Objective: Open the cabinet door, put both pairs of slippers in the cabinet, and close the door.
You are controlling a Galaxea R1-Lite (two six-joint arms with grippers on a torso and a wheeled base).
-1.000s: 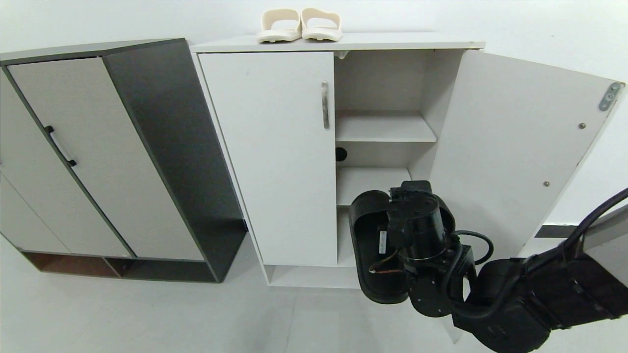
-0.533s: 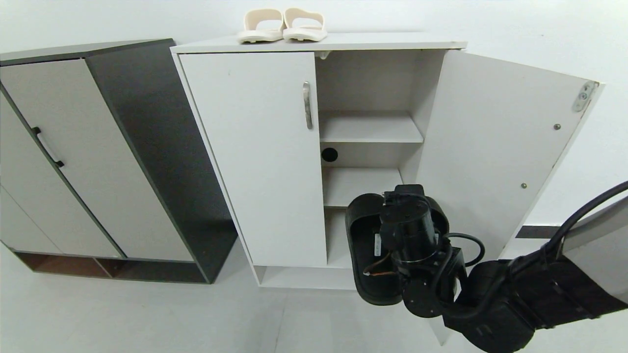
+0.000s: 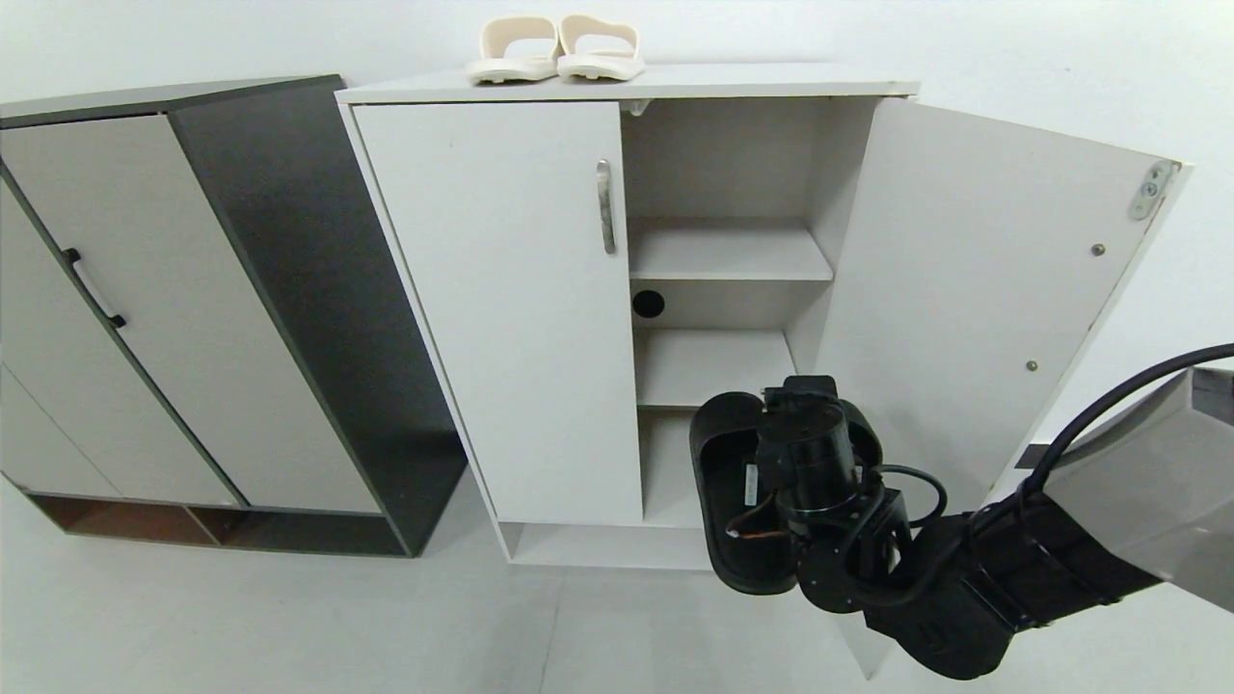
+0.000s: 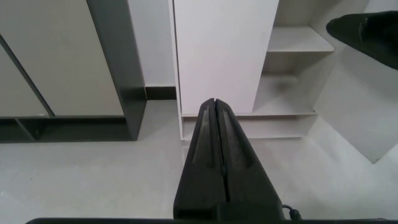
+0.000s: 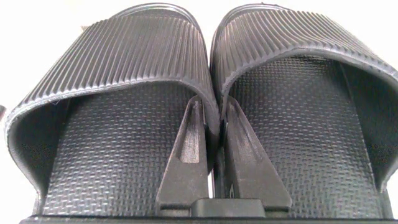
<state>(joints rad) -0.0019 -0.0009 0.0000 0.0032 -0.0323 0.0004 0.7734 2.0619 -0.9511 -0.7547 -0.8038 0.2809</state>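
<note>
right jaws pinch inner edges of black slippers [image 5: 124, 81].

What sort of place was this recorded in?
Probably a mock entryway in a plain white-walled room: a white shoe cabinet with one door open, cream slippers on top, a grey cabinet beside it, and black slippers clamped in the right gripper.

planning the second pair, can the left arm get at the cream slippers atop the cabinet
Probably yes: the left gripper is empty and the cream slippers lie uncovered on the cabinet top.
</note>
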